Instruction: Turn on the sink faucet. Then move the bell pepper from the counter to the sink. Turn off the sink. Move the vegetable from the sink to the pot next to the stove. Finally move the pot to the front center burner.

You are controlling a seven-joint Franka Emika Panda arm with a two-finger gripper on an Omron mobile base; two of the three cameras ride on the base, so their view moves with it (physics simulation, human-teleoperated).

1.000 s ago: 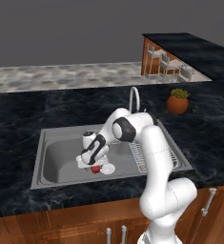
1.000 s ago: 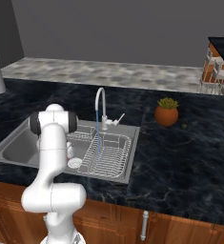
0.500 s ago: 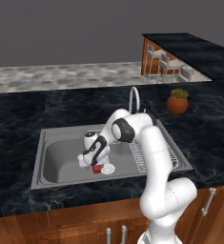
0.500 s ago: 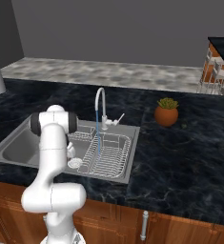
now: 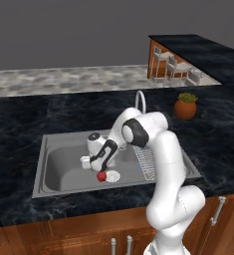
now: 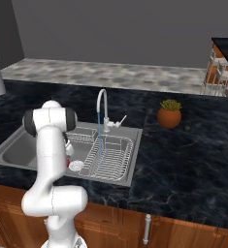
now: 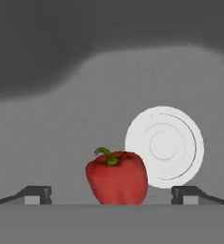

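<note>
Dark marble surface (image 5: pixel 19 124), steel sink (image 5: pixel 63 164) set in it. Left base view: hand (image 5: pixel 99 169) low in the basin, bell pepper (image 5: pixel 102 176) right under it, white drain (image 5: pixel 112 175) beside. Right base view: faucet (image 6: pixel 102 109) running, water stream onto the rack (image 6: pixel 108 157). Hand view: fingers (image 7: pixel 37 193) spread wide, released; pepper upright between them, nothing gripped.

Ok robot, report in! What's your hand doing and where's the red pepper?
Gripper open, low in the sink. Bell pepper on the sink floor between the fingertips, by the drain. Faucet running. Nothing in the way.
</note>
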